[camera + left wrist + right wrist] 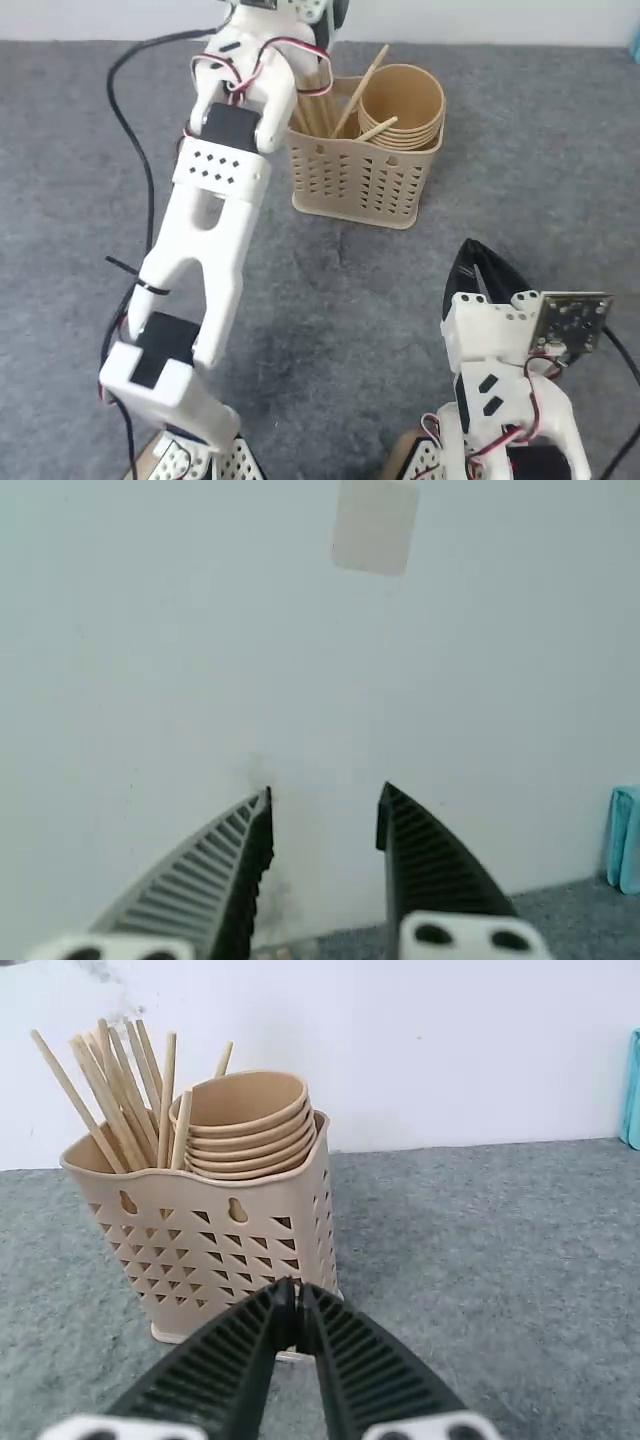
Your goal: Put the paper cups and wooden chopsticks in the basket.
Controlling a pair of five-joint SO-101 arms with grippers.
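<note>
High view looks steeply down over the counter [540, 150] from above. Right wrist view sits low, near the basket [215, 1245], facing it (shared with high view). Left wrist view faces the wall [150, 630].

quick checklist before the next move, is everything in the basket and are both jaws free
1. Cups in the basket: ok, stacked inside.
2. Chopsticks in the basket: ok, standing beside the cups.
3. Basket upright on the table: ok.
4. Left jaws free: ok, open with nothing between them.
5. Right jaws free: ok, shut on nothing, apart from the basket.
6. Left arm clear of the chopstick tips: cannot tell; in the high view it overlaps them.
</note>
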